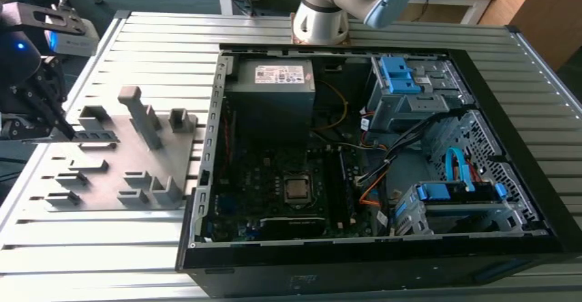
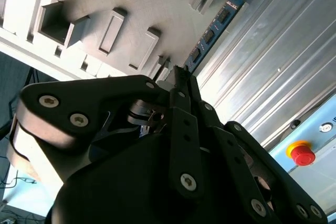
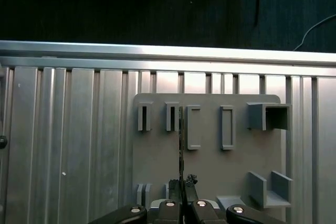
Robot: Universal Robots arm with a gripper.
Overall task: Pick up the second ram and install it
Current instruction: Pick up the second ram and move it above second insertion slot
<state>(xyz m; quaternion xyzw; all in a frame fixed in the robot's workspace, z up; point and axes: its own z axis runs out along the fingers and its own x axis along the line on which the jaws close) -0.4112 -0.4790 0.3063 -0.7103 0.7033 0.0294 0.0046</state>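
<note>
Gripping the second ram (image 2: 210, 35) edge-on, my gripper (image 2: 178, 76) has its jaws closed on the board's near end. The board is at the grey fixture plate (image 3: 210, 166), well apart from the computer case (image 1: 364, 269). Step in hand, as judged: pick-up. The next move calls for a straight, square lift.

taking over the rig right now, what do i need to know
End effector: shut on the second ram, near one end, over the grey fixture plate.
Done: ram grasped; I cannot tell whether it is clear of the plate.
Left: ram not yet at the motherboard in the open computer case; install not done.
</note>
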